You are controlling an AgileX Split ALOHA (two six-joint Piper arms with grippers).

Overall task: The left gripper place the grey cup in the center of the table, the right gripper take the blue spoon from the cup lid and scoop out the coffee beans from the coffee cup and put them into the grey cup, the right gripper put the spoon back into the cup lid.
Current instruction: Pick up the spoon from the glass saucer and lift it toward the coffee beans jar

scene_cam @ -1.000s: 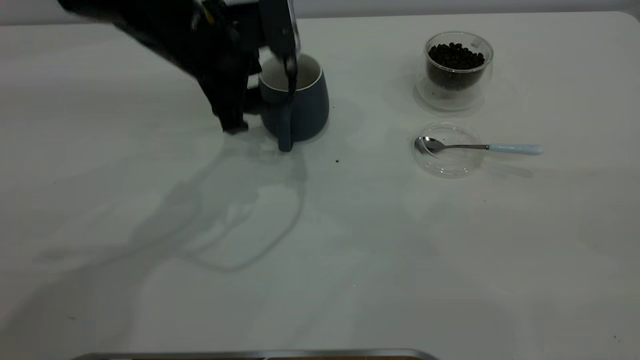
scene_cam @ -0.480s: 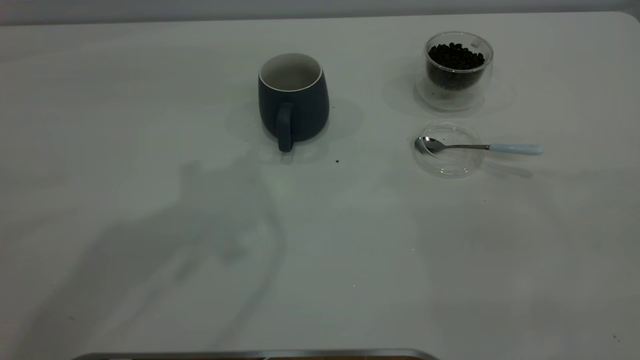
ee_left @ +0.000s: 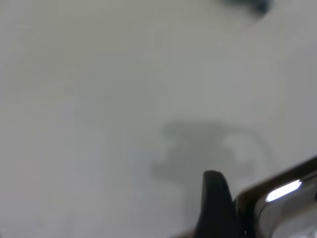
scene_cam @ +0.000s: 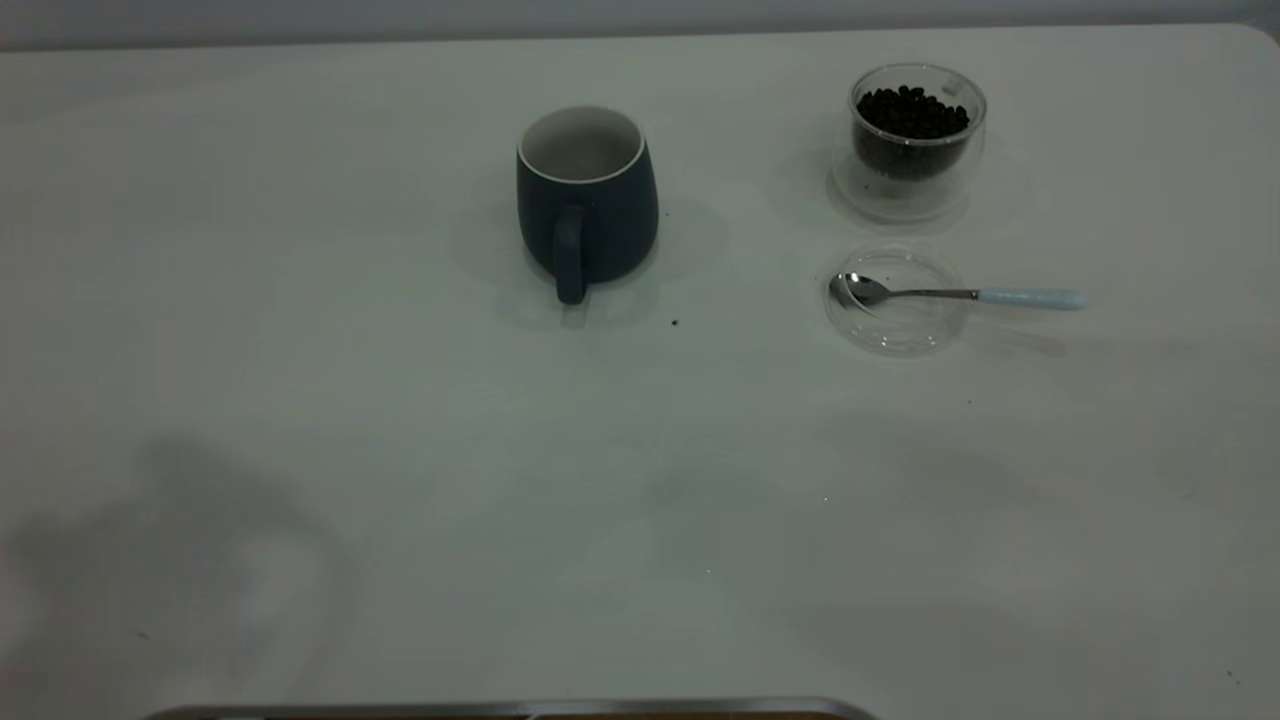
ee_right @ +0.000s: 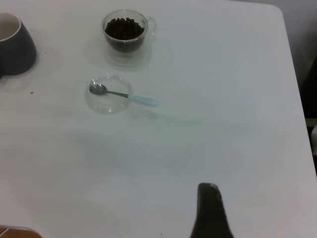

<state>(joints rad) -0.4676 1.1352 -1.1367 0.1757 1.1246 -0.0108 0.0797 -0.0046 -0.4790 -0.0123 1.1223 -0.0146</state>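
now standing upright mid-table: grey cup [scene_cam: 587, 200], handle toward the near edge, empty inside. off to its right, coffee cup [scene_cam: 914, 135] full of coffee beans [scene_cam: 912, 112]; just nearer, blue spoon [scene_cam: 960, 294] resting with bowl in the cup lid [scene_cam: 895, 300]. left gripper is apart; cannot tell whether the right gripper is apart or together.

left pincer [ee_left: 214, 198] raised — apart, right pincer [ee_right: 210, 210] high — cannot tell whether apart or together

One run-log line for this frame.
grey cup: placed, upright | blue spoon: on cup lid | coffee cup: beans inside | next: right arm takes spoon
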